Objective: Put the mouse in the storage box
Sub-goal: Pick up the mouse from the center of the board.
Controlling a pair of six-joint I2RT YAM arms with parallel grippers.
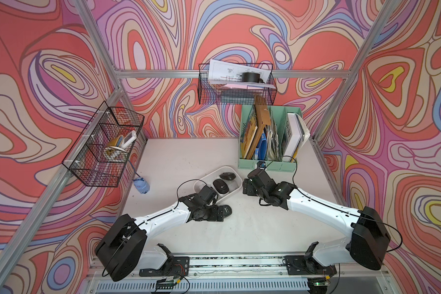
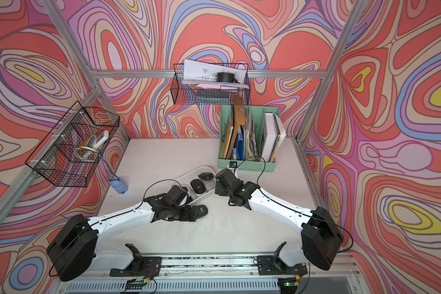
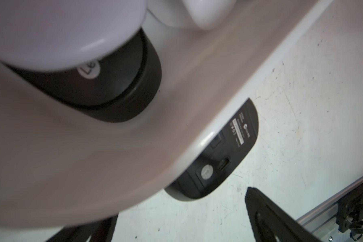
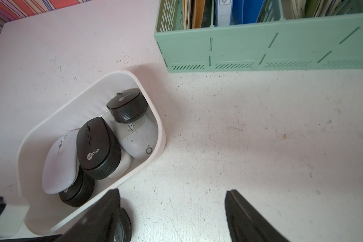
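Bright, soft light is filling both top views, where frame bars [image 1: 99, 38] are bending at 10 and 2 o'clock. The left wrist view is showing the storage box [image 3: 92, 157] blurry, its rim glaring.

So the storage box [image 4: 57, 119] sits mid-worktop [image 1: 189, 157], angled, with a pile of mice [image 4: 99, 146] in it, some stacked on others. One more mouse [image 1: 225, 210] lies belly-up on the worktop just in front of the box's near side. The file organizer [image 1: 265, 165] stands behind and to the right, books [image 1: 293, 137] upright in it. One wire basket [image 1: 236, 86] hangs above it, another [image 1: 99, 152] on the left wall.
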